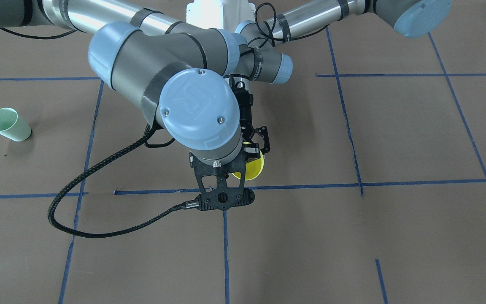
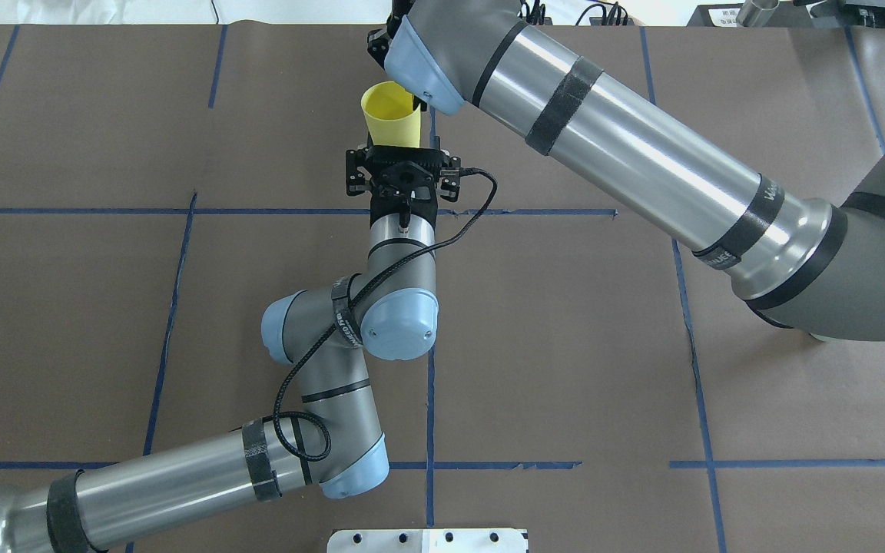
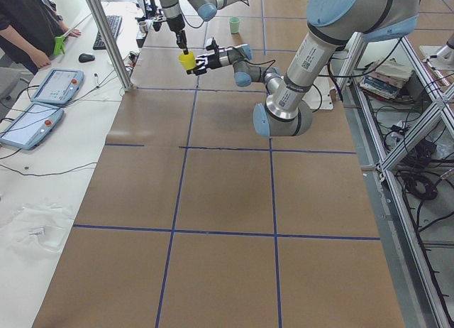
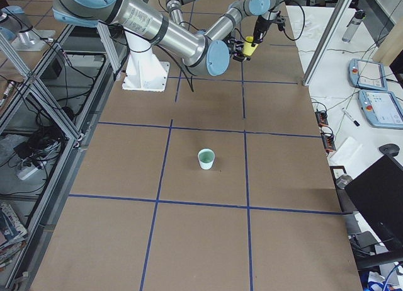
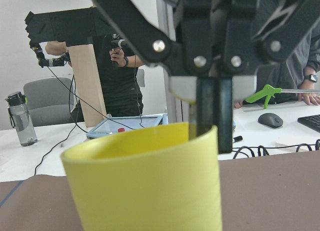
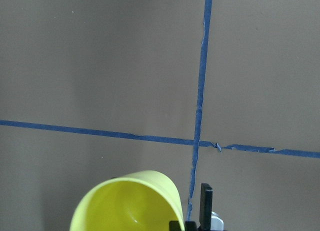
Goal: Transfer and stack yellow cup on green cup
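The yellow cup (image 2: 392, 119) hangs upright above the far middle of the table, between both grippers. My left gripper (image 2: 398, 147) reaches in level from the robot's side and grips the cup's lower body. My right gripper (image 5: 218, 136) comes down from above and is shut on the cup's rim, one finger inside and one outside. The cup also shows in the front-facing view (image 1: 252, 169) and the right wrist view (image 6: 130, 206). The green cup (image 1: 9, 124) stands alone on the table far over on my right side. It also shows in the exterior right view (image 4: 206, 158).
Blue tape lines (image 1: 302, 185) divide the brown table. The right arm's black cable (image 1: 78, 198) loops low over the table. A metal post (image 3: 106, 37), tablets (image 3: 32, 122) and an operator (image 3: 28, 23) are along the far edge beyond the cup.
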You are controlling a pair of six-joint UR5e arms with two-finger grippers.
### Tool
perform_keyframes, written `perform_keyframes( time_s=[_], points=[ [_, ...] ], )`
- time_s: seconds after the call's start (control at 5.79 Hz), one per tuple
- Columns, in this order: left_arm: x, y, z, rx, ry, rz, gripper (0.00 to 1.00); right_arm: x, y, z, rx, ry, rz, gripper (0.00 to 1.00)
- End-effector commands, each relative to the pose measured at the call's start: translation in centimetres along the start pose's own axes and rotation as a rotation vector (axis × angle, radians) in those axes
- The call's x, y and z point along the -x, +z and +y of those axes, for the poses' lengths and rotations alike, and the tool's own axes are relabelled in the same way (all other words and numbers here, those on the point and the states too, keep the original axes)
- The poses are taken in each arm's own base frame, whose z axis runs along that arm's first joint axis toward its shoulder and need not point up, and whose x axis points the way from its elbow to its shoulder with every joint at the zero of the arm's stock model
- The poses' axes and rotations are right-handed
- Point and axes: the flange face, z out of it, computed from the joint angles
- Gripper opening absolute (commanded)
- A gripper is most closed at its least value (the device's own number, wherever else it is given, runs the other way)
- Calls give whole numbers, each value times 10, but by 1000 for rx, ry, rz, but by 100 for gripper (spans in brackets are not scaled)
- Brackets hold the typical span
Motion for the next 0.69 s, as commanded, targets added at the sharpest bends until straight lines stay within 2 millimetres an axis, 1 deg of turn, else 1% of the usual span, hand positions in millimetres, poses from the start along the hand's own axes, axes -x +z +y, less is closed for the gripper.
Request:
perform_keyframes(
  time_s=[0.0, 0.17, 0.35, 0.52],
  points=[
    [8, 3, 9, 4, 14, -8, 93, -10, -53, 1, -39, 6, -50, 0],
    [12, 4, 14, 7, 20, -12, 93, -21, -89, -4, -70, 14, -81, 0],
    [15, 5, 16, 7, 26, -16, 93, -41, -129, -15, -104, 42, -107, 0],
    [14, -1, 0, -4, 69, 4, 92, -68, -142, -28, -122, 64, -102, 0]
  ],
)
